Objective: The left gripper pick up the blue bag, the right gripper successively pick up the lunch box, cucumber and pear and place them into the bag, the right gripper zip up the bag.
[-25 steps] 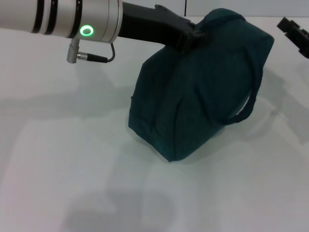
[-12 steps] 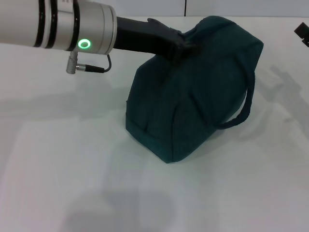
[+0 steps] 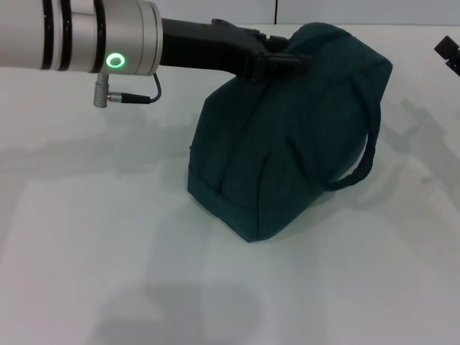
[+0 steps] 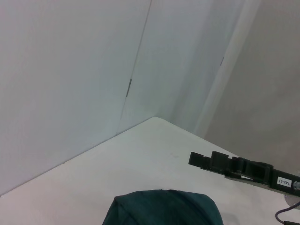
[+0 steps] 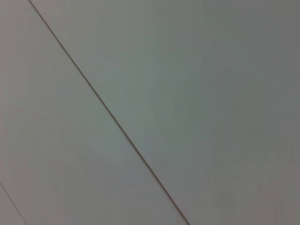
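Observation:
The blue bag [image 3: 287,136] stands on the white table [image 3: 93,237], its top closed and one loop handle [image 3: 365,154] hanging down its right side. My left gripper [image 3: 282,60] reaches in from the left and lies against the bag's top left edge. The bag's top [image 4: 161,208] also shows in the left wrist view. My right gripper [image 3: 450,52] is only a dark tip at the far right edge, well apart from the bag, and it appears beyond the bag as a dark bar [image 4: 234,166] in the left wrist view. Lunch box, cucumber and pear are out of view.
The left arm's silver forearm with a green light [image 3: 114,60] spans the upper left. A white wall [image 4: 70,70] stands behind the table's far corner. The right wrist view holds only a pale surface with a thin seam [image 5: 112,117].
The bag has shifted a little left, still resting on the table. The right gripper has drawn back to the right edge. The left gripper's tip shows more over the bag's top.

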